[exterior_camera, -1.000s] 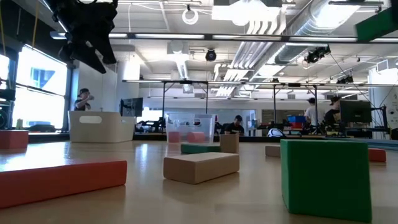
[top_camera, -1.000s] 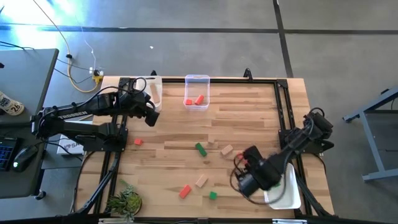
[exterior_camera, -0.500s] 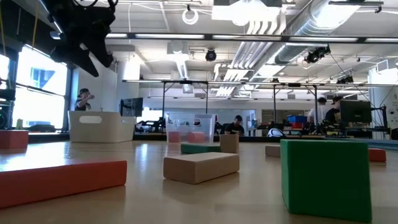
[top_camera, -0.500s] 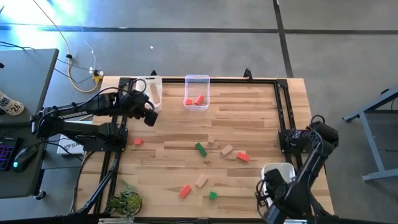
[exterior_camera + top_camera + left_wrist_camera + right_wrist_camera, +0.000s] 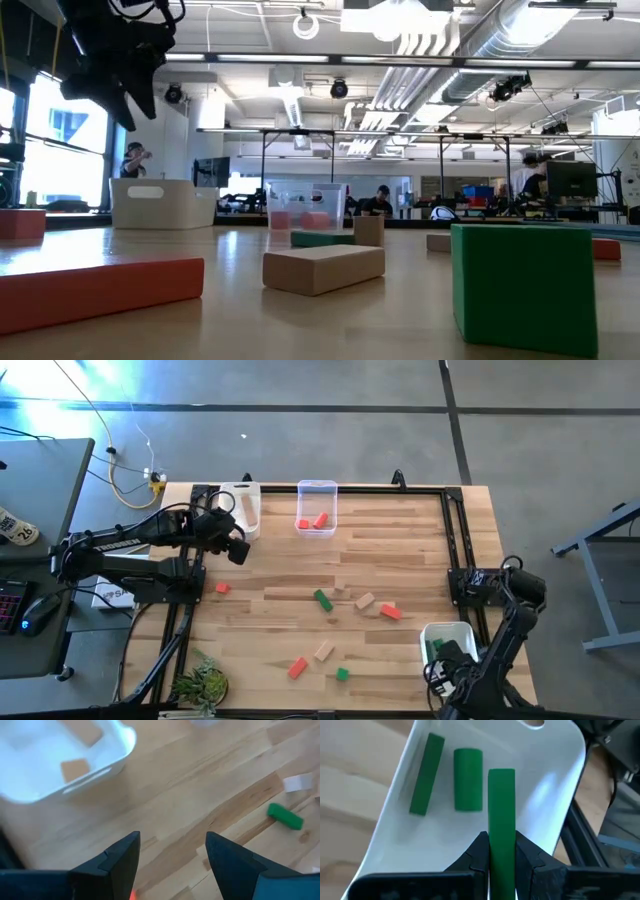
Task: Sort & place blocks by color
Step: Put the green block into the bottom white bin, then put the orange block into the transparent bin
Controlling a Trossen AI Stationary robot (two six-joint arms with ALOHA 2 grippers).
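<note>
My right gripper [image 5: 501, 851] is shut on a green bar [image 5: 501, 815] above the white tub [image 5: 447, 643] at the table's near right corner. Two more green blocks [image 5: 427, 774] [image 5: 468, 780] lie on the tub's floor. My left gripper [image 5: 172, 850] hangs open and empty above the table's left side [image 5: 237, 550], next to a white tub [image 5: 65, 765] holding light wood blocks. Loose blocks lie flat mid-table: a green bar [image 5: 322, 600], a light wood one [image 5: 364, 601], a red one [image 5: 390, 612], a red bar [image 5: 298, 667], a green cube [image 5: 342, 674]. My right gripper pinches the green bar by its upper end between the two fingers [image 5: 477, 852]. The fingers point down into the tub and lie along the bar. Its free end [image 5: 501, 775] sticks out past the fingertips, and the bar is lifted clear above the tub's floor.
A clear tub [image 5: 316, 518] with red blocks stands at the table's far edge. A small red block [image 5: 222, 588] lies near the left rail. A small plant [image 5: 200, 682] sits at the near left corner. Black frame rails [image 5: 455, 530] run along the table's sides.
My right gripper has swung from the table's right middle toward the near right corner, carrying the green bar, and now stands over the white tub. My left gripper has drifted a little toward the table's left edge.
</note>
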